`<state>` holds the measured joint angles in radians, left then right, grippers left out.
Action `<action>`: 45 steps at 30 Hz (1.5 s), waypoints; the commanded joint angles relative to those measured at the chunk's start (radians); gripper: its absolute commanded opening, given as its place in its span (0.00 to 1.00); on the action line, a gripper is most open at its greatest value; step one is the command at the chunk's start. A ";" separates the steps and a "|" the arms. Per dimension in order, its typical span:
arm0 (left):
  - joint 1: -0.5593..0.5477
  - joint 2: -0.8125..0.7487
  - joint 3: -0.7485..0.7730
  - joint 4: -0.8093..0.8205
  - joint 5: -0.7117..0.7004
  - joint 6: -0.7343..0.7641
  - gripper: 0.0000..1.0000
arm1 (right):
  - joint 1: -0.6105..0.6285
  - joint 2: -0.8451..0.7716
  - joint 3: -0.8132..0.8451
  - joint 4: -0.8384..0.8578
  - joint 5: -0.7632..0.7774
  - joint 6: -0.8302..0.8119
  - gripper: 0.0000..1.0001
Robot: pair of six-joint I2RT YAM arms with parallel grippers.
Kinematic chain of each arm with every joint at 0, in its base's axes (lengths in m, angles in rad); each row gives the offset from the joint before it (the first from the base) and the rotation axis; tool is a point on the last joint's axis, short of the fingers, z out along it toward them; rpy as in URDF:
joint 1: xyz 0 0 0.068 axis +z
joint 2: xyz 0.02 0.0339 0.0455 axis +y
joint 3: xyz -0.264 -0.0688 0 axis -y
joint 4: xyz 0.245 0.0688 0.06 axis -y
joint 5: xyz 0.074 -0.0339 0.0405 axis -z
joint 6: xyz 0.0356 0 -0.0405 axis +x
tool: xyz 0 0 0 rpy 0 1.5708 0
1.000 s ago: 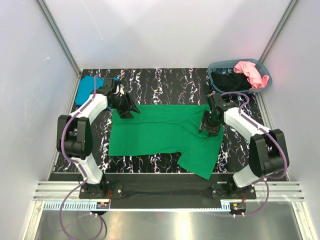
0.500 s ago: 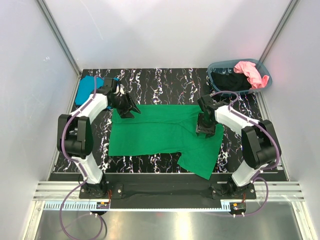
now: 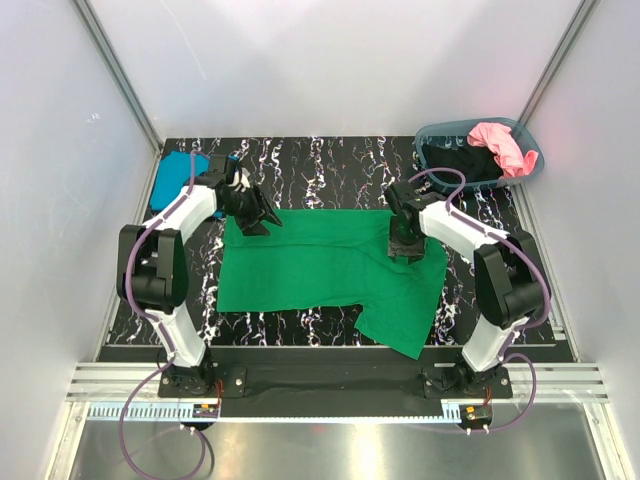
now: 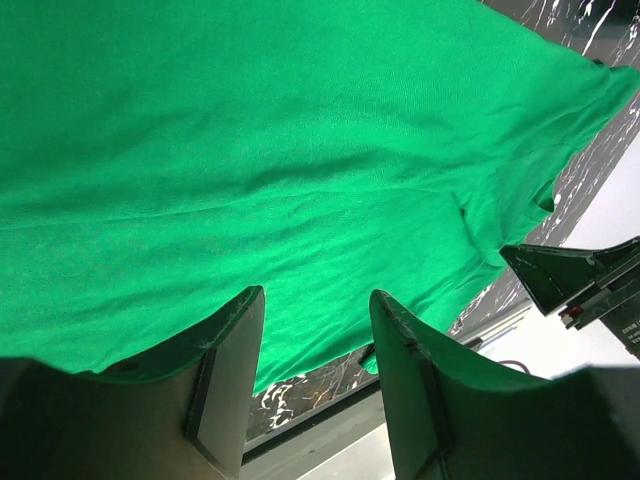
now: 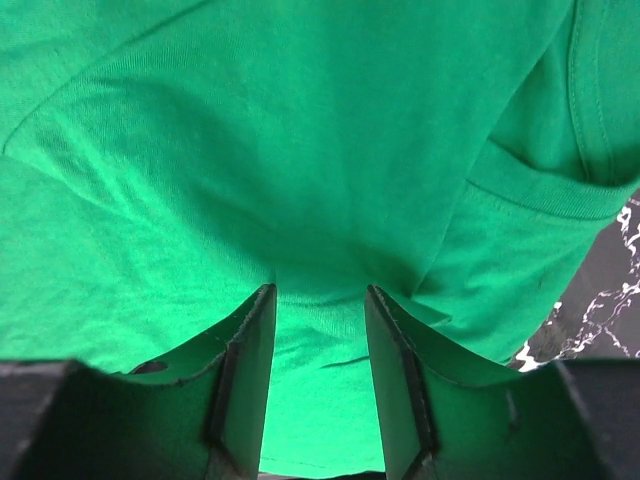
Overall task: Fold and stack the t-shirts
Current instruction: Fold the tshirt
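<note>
Right wrist: right pincer (image 5: 318, 293), parted, touches green t-shirt (image 5: 300, 150).

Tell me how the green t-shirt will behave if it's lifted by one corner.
Probably floppy: the green t-shirt lies flat with soft wrinkles, so it would likely drape and sag. Likely light, being thin cloth. Pushed, it would probably bunch rather than slide, since it puckers at the right hand.
</note>
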<state>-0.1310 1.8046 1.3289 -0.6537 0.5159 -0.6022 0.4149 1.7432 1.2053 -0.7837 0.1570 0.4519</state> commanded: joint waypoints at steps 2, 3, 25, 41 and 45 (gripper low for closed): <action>-0.001 -0.001 0.039 0.012 0.035 0.015 0.51 | 0.010 0.032 0.040 -0.006 0.041 -0.032 0.47; -0.001 -0.002 0.042 0.011 0.035 0.018 0.51 | 0.013 0.030 0.043 -0.009 0.029 -0.033 0.47; 0.056 -0.016 0.006 0.037 0.003 0.002 0.50 | 0.193 0.079 0.088 -0.019 0.303 -0.343 0.56; 0.060 -0.004 0.009 0.031 0.003 0.008 0.50 | 0.202 0.067 0.039 0.054 0.171 -0.377 0.52; 0.060 -0.001 0.016 0.029 0.001 0.010 0.50 | 0.203 0.084 0.040 0.064 0.179 -0.395 0.48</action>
<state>-0.0731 1.8046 1.3289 -0.6487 0.5087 -0.5991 0.6086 1.8286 1.2430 -0.7494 0.3454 0.0818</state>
